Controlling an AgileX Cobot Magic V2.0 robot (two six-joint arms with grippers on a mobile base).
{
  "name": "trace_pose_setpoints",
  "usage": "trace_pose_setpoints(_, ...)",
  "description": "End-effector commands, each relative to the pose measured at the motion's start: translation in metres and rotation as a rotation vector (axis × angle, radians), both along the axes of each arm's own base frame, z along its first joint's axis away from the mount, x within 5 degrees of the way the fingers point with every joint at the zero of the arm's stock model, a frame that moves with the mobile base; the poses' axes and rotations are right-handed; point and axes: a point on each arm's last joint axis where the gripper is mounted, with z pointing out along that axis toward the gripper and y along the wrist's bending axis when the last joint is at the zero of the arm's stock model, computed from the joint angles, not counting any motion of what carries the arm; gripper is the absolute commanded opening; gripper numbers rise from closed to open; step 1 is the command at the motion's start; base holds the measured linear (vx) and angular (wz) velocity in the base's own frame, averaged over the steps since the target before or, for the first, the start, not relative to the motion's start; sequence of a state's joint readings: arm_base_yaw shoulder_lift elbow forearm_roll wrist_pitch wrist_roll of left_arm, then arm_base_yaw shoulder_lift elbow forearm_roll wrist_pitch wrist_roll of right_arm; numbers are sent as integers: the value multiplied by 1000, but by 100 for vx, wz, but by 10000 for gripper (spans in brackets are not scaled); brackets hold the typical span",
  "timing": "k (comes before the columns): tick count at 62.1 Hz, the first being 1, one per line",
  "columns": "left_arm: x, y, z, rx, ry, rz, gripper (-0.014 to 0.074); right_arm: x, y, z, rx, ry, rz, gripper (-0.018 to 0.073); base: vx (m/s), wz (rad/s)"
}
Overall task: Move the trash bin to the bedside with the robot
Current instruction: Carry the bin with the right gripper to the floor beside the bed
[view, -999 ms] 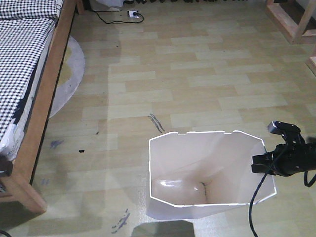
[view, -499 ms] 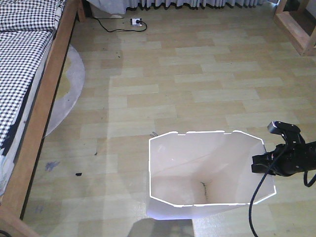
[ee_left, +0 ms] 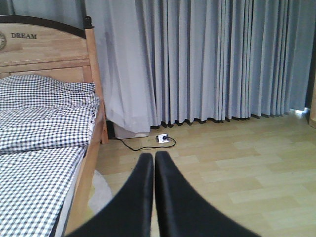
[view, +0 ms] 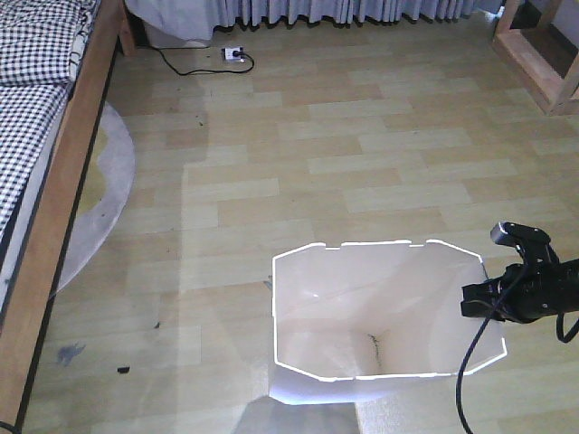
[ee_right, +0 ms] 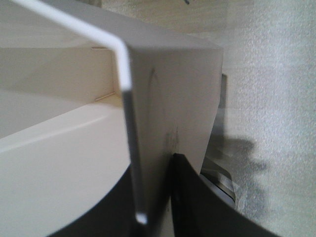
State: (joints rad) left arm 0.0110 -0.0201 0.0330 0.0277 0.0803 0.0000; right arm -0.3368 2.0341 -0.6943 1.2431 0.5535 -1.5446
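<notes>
The white trash bin [view: 389,316] stands low in the front view, its octagonal rim open to me and cream inside. My right gripper [view: 479,300] is shut on the bin's right wall; the right wrist view shows that wall [ee_right: 168,98] pinched between the two black fingers [ee_right: 197,197]. The bed, with its light brown side rail [view: 63,190] and checked bedding [view: 36,36], runs along the left edge. My left gripper [ee_left: 154,163] is shut and empty, held up and facing the bed [ee_left: 44,148] and the curtains.
A round grey rug [view: 104,194] lies by the bed rail. A white power strip with a black cable [view: 233,54] lies near the grey curtains [ee_left: 207,59]. A wooden frame [view: 538,54] stands at the far right. Dark marks dot the floor near the rail.
The whole view has moved forward and right over the floor with the bin held in the same place; the bed rail has slid left and the curtains have come into view.
</notes>
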Motion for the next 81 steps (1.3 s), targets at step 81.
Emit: trace_pose_setpoints(81,0,-1,3,-22,-70,-9,-6,9,11,29,184,-82,-15,-3,34,2)
